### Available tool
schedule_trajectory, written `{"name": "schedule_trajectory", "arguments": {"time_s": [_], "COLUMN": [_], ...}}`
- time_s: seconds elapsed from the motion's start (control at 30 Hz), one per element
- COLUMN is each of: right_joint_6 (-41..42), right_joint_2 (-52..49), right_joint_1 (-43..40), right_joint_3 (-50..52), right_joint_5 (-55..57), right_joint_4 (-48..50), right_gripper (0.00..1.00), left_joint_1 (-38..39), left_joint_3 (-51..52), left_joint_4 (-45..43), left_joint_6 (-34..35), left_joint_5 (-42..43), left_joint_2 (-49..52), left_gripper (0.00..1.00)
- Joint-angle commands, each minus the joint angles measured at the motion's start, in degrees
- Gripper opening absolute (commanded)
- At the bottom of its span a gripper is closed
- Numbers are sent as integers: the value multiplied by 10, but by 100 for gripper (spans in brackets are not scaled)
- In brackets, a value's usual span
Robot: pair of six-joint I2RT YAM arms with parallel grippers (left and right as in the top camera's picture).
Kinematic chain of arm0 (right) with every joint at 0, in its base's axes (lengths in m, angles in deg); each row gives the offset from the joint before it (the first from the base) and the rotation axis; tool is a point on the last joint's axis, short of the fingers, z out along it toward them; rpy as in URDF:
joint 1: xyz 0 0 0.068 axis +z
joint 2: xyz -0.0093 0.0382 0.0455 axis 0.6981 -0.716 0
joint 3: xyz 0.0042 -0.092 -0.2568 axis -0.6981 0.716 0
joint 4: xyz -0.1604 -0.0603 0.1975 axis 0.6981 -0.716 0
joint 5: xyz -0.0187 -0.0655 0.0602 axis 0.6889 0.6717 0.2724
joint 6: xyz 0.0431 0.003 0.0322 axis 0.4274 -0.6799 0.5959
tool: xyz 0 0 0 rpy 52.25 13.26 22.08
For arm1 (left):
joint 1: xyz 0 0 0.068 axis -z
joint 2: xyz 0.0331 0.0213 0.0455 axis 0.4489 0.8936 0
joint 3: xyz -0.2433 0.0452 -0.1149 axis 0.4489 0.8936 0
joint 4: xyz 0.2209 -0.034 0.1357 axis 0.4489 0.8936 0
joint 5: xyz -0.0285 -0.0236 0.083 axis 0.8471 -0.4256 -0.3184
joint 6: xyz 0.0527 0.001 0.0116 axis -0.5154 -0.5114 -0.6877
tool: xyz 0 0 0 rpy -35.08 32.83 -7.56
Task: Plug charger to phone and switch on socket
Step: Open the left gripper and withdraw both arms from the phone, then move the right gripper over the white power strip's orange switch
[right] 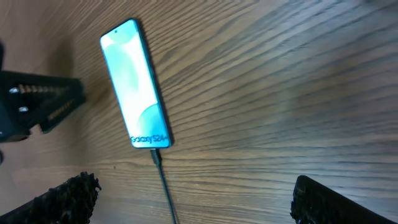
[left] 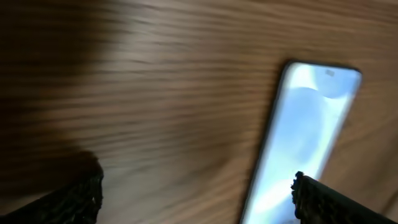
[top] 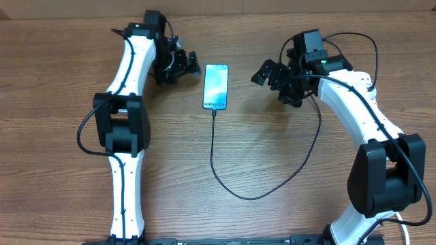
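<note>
The phone [top: 216, 86] lies flat on the wooden table with its light blue-teal screen lit. It also shows in the left wrist view [left: 305, 124] and the right wrist view [right: 135, 84]. The charger's thin black cable [top: 231, 189] meets the phone's near edge with its connector tip [right: 157, 155]. It loops forward, then runs up under my right arm, where its plug end is hidden. My left gripper [top: 184, 64] is open and empty just left of the phone. My right gripper [top: 267, 73] is open and empty to the phone's right. The socket is partly in view behind my right arm.
The wooden table [top: 54, 190] fills all views. My left gripper's fingers [right: 37, 106] show in the right wrist view, left of the phone. The cable loop lies between the two arm bases at the front middle.
</note>
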Motion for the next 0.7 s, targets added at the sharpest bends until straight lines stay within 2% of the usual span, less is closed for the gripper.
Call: {"name": "schedule_trajectory", "arguments": {"time_s": [0.0, 0.2, 0.3, 0.37, 0.43, 0.53, 0.67], "right_joint_6": [0, -7, -65, -65, -63, -43, -43], "right_joint_2": [12, 12, 12, 12, 12, 12, 11], "right_joint_1": [-27, -93, -152, -199, -229, -270, -310], "right_joint_3": [-7, -7, -32, -86, -130, -161, -145], "right_joint_5": [17, 17, 28, 115, 202, 335, 356], "right_joint_4": [-1, -47, -118, -207, -253, -255, -219], "right_gripper": [100, 100, 100, 100, 100, 100, 100], "left_joint_1": [-8, -13, -23, -30, -31, -30, -29], "left_joint_3": [-9, -9, -9, -9, -9, -6, -6], "left_joint_4": [-5, -17, -33, -48, -64, -65, -64], "left_joint_6": [-17, -28, -28, -28, -28, -28, -26], "left_joint_5": [-89, -160, -202, -247, -267, -266, -266], "left_joint_2": [-69, -179, -242, -282, -290, -288, -288], "left_gripper": [100, 100, 100, 100, 100, 100, 100]}}
